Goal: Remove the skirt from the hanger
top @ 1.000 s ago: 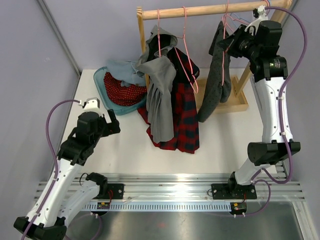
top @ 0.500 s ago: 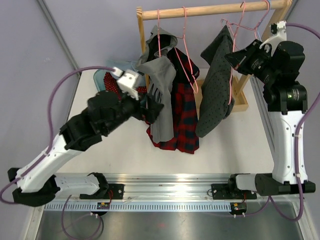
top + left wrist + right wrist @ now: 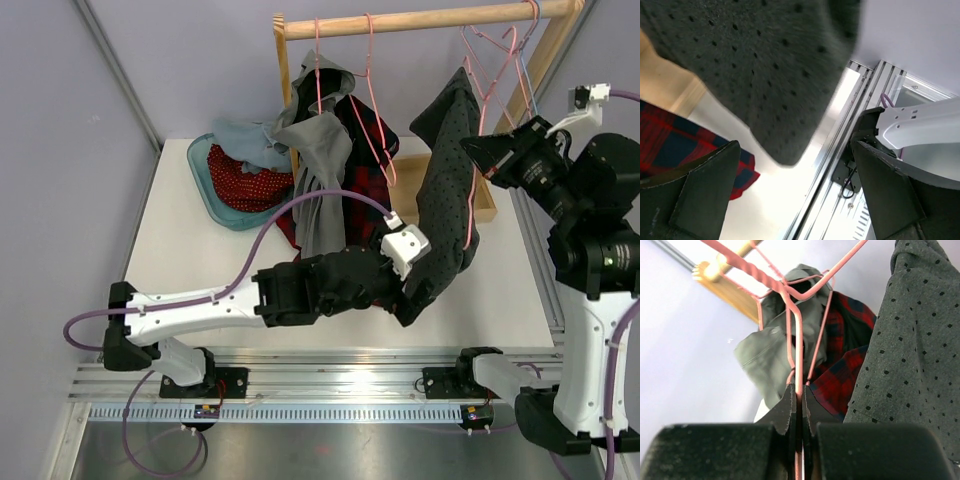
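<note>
1. Right wrist view: the jaws of the right gripper are pressed together on a thin wire of a pink hanger, which seems to carry the grey dotted garment. I judge that this grip holds the hanger firm while the cloth is worked on.
2. From the top external camera, this hanger is held out at the right, below the wooden rail, so the garment hangs freely with its lower end low over the worktop.
3. The left gripper reaches across the worktop to that lower end. Its jaws are spread wide, and the dotted hem hangs just between them, not yet pinched. This looks like preparation to catch the hem and pull downward.
4. The skirt is not in any jaws. It hangs on the hanger held by the right gripper.
5. Relative to the jaws, the skirt has its lower end between the open left jaws. It is close beside the right jaws.
</note>
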Robot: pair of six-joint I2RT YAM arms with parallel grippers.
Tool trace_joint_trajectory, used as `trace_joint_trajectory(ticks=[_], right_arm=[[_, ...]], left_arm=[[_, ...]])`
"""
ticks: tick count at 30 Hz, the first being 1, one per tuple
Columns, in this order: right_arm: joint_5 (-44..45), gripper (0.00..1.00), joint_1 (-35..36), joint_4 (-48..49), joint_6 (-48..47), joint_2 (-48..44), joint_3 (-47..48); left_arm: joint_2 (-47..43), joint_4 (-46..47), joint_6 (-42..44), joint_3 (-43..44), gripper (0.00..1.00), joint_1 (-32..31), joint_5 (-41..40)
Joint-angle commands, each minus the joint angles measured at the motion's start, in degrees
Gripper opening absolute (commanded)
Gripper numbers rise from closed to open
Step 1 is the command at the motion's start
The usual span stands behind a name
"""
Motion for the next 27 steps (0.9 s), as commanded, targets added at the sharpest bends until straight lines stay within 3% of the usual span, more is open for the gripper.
trace_joint_trajectory(ticks=[1, 7, 8, 9, 10, 11, 12, 15, 21, 23, 27], right_arm=[[-1.5, 0.00, -0.1, 3.0, 1.3, -4.6, 1.2], [-1.7, 0.00, -0.1, 0.7, 2.1, -6.9, 2.0], [-1.9, 0.00, -0.1, 0.7, 2.2, -7.1, 1.8], [-1.9, 0.00, -0.1, 1.0, 2.6, -7.4, 1.8], [-1.7, 0.00, -0.1, 1.0, 2.6, -7.8, 1.5], [-1.5, 0.00, -0.1, 1.1, 2.7, -8.1, 1.5], [-1.3, 0.00, -0.1, 1.0, 2.4, -8.2, 1.5], [-0.6, 0.00, -0.1, -0.2, 1.1, -7.6, 2.6], [1.0, 0.00, -0.1, -0.4, -0.2, -5.6, 6.0], [1.8, 0.00, -0.1, -0.3, -0.8, -4.5, 7.8], [2.6, 0.00, -0.1, -0.1, -1.6, -1.9, 10.8]], left_arm=[[1.5, 10.3, -0.4, 0.1, 0.99, 0.0, 2.9], [6.6, 11.3, -0.2, 2.8, 0.99, 0.0, 2.3], [7.5, 10.5, -0.6, 3.5, 0.93, 0.0, 0.6], [8.1, 9.6, -1.0, 4.4, 0.62, 0.0, -1.7], [8.8, 9.6, -1.0, 4.4, 0.45, 0.0, -2.2], [8.9, 9.6, -1.2, 4.2, 0.18, 0.0, -2.7], [8.9, 9.3, -2.6, 3.3, 0.00, 0.0, -3.1], [6.5, 10.4, -4.3, -0.9, 0.00, -0.8, -3.2], [0.2, 12.5, -14.2, -21.2, 0.00, -5.8, -7.1], [-1.0, 12.5, -17.1, -27.6, 0.00, -8.8, -8.4], [-2.4, 6.5, -25.4, -32.3, 0.00, -16.4, -15.1]])
